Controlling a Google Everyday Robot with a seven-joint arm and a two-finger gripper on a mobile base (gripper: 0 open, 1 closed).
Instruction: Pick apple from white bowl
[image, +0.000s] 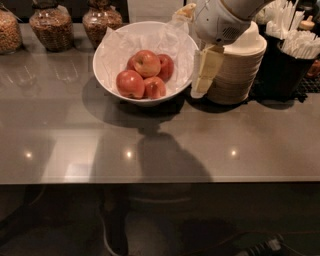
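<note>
The white bowl, lined with crinkled white paper, stands on the grey counter at the back centre. It holds several apples. The apple with pale yellowish blush lies on top of the pile. Darker red apples lie at its left, right and front. My gripper hangs from the white arm at the bowl's right rim, between the bowl and a stack of cream bowls. It is to the right of the apples and well above the counter, and it holds nothing.
A tall stack of cream disposable bowls stands just right of the gripper. A black holder with white wrapped sticks is at the far right. Glass jars of nuts line the back left. The counter's front edge runs across the middle.
</note>
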